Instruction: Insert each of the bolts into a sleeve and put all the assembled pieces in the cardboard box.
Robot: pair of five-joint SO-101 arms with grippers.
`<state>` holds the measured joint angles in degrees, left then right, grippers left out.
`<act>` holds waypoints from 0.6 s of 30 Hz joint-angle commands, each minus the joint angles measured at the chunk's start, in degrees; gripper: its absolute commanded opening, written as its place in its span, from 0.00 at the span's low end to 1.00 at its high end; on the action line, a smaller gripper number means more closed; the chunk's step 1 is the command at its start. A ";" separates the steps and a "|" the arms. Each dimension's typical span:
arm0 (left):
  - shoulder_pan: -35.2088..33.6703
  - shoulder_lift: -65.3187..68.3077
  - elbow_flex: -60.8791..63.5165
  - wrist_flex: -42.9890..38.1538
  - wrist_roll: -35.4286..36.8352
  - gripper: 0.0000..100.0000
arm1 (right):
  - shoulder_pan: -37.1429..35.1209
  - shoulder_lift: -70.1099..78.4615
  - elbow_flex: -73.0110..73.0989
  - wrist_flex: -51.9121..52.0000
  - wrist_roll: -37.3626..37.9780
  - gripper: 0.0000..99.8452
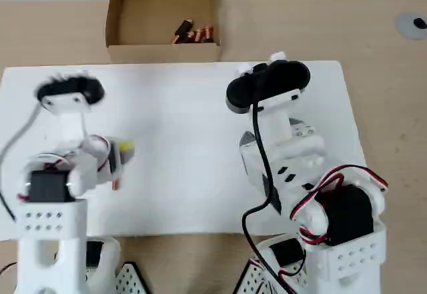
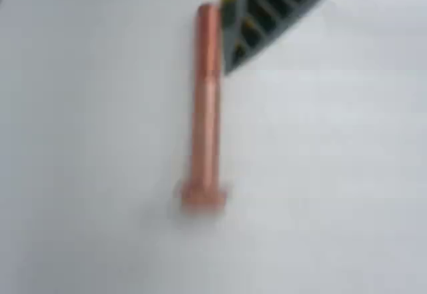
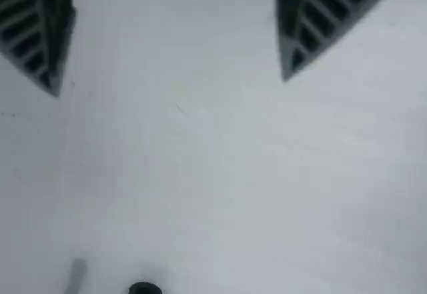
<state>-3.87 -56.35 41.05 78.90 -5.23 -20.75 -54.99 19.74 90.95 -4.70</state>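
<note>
One smooth copper bolt [image 2: 207, 107] lies flat on the white sheet [image 1: 193, 161] on the wooden table [image 1: 393, 107], its tip just beside a ribbed dark finger [image 2: 267, 14] of the left hand [image 1: 119, 167], which is spread wide and empty. One cardboard box [image 1: 163, 53] beyond the sheet holds a bunch of assembled pieces [image 1: 193, 33], too tight to count. The right hand [image 3: 170, 81] points down at the sheet, fingers wide apart, empty.

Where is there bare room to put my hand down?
Bare: middle of the mat, between left arm, right arm and box. Crowded: bolt by the left arm, pieces in the box's right half.
</note>
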 commanded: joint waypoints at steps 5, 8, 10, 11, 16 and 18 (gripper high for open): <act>-0.62 -0.75 -3.25 2.37 0.88 0.27 | 1.27 -0.75 -0.04 -0.88 -0.44 0.25; -0.53 -0.75 -0.18 2.20 0.79 0.27 | 1.27 -0.66 0.04 -1.05 -0.44 0.25; -0.62 -0.75 0.44 1.23 -0.09 0.27 | 1.27 -0.75 0.04 -1.14 -0.53 0.25; -0.62 -0.75 0.79 0.62 -0.44 0.27 | 1.27 -0.75 0.04 -0.88 -0.53 0.25; -0.70 2.15 7.38 -8.26 -0.53 0.27 | 1.27 -0.75 2.15 -0.79 -0.53 0.25; -0.70 6.29 9.41 -12.31 -0.44 0.27 | 1.27 -0.75 4.09 -0.88 -0.53 0.25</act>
<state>-3.96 -53.71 48.88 71.96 -5.49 -20.75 -55.08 22.29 90.95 -4.70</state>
